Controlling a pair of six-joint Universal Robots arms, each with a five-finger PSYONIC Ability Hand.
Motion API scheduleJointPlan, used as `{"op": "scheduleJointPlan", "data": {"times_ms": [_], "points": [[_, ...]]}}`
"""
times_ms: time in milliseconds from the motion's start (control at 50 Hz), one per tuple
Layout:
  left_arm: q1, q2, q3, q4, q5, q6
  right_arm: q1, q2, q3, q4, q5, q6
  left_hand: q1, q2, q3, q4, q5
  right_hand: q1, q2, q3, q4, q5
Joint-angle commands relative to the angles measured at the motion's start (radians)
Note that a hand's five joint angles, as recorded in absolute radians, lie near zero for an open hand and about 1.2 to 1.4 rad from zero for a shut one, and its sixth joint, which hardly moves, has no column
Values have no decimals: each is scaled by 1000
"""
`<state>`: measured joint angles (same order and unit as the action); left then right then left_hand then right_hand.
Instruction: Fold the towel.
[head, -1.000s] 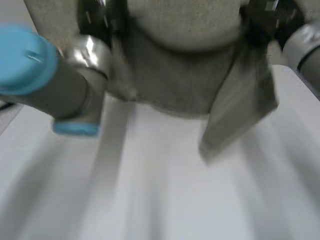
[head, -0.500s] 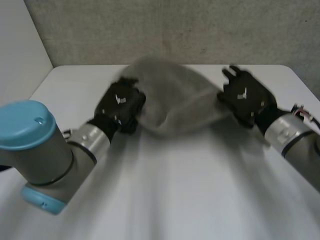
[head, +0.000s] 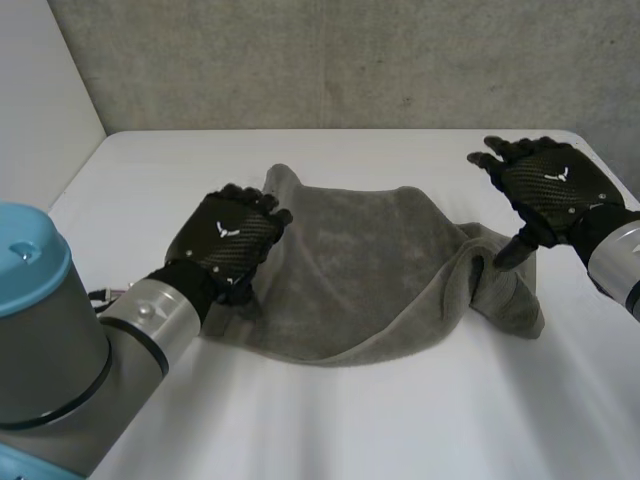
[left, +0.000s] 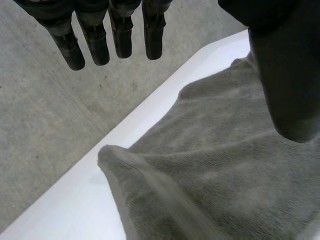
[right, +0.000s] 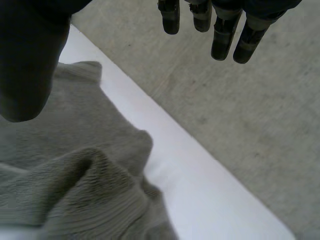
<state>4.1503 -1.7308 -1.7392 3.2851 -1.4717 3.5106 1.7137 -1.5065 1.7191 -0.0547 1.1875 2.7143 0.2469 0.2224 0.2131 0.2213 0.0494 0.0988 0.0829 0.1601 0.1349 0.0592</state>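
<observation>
Loosely rumpled, the towel (head: 360, 270) lies under left hand (head: 228, 235) and right hand (head: 555, 185), fingers (left: 121, 40) all released.

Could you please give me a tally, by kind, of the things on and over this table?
Grey terry-cloth towel: 1
Black robot hands: 2, the left hand and the right hand
White table: 1
Total: 4

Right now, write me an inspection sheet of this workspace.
surface: white table, with the cloth across its middle.
job's things: grey towel lies rumpled, its right end bunched up, not yet folded.
clutter: nothing seen.
hands: left hand open over the towel's left edge; right hand open, fingers spread above the bunched end.
cables: one seen on the left arm, near the wrist.
surroundings: grey textured wall behind the table.
</observation>
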Motion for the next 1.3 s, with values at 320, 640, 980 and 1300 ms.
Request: {"op": "scheduleJointPlan", "data": {"times_ms": [320, 640, 980, 1300], "points": [[-47, -162, -82, 1, -168, -228, 12, 146, -85, 156, 15, -297, -80, -56, -39, -47, -49, -73, -57, 14, 40, -59], [-124, -319, -19, 65, -243, -282, 156, 477, -352, 157, 116, -439, -63, -38, -39, -47, -40, 424, 440, 14, 40, 289], [-130, -389, 64, 143, -245, -268, 95, 499, -521, 52, 236, -67, -63, -38, -39, -47, -40, 1297, 1313, 14, 40, 1163], [-61, -533, 224, 261, -298, -69, 63, 393, -339, 85, 212, -68, 286, 311, -39, -47, 309, 1297, 1313, 14, 40, 1163]]}}
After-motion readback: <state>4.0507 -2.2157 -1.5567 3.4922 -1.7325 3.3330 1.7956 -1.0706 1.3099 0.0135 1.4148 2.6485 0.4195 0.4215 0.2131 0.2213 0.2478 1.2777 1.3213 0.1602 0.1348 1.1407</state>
